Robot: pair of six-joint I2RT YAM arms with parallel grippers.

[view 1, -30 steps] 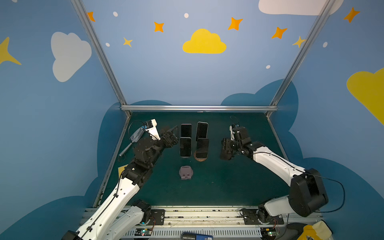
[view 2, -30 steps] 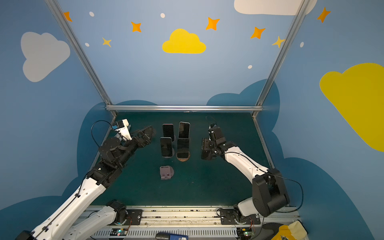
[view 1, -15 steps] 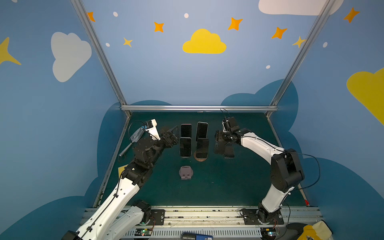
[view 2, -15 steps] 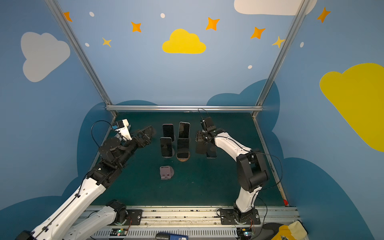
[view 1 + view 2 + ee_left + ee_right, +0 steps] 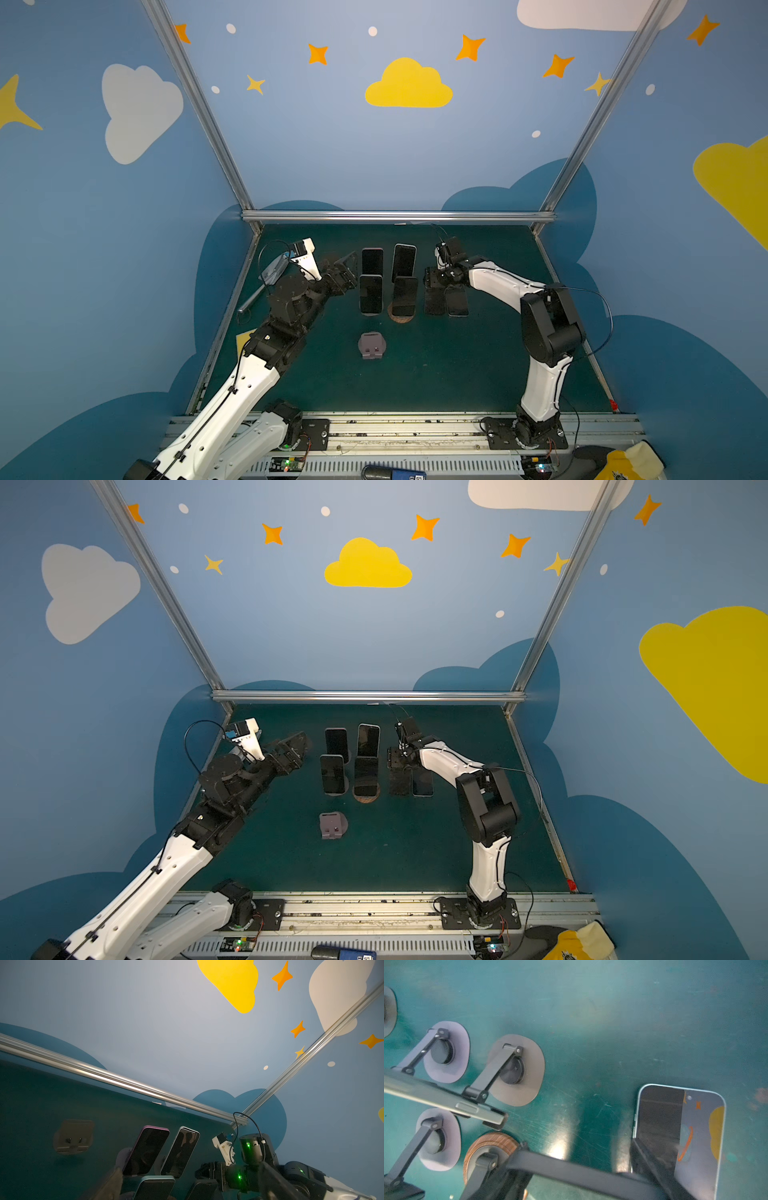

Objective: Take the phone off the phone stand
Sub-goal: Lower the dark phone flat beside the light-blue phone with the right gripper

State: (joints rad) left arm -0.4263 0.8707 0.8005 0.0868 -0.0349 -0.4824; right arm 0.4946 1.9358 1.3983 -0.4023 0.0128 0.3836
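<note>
Several phones lean on stands mid-table: purple-rimmed (image 5: 372,261), silver-rimmed (image 5: 404,262), pale blue (image 5: 370,294), and a dark one (image 5: 405,297) on a wooden-based stand (image 5: 401,318). My right gripper (image 5: 436,282) (image 5: 571,1178) is shut on a black phone (image 5: 434,302) (image 5: 581,1169), just right of the stands. Whether that phone touches the table I cannot tell. Beside it a pale-blue phone (image 5: 457,301) (image 5: 679,1136) lies flat. My left gripper (image 5: 347,268) (image 5: 193,1188) stands open left of the stands, holding nothing.
An empty grey-purple phone stand (image 5: 371,345) sits alone in front of the group. A metal rod (image 5: 253,301) lies along the left wall by my left arm. Aluminium rails (image 5: 395,216) frame the back of the green table (image 5: 478,365).
My right gripper has carried the black phone left and toward the back, and the right elbow has swung up and nearer. The left arm has not moved.
</note>
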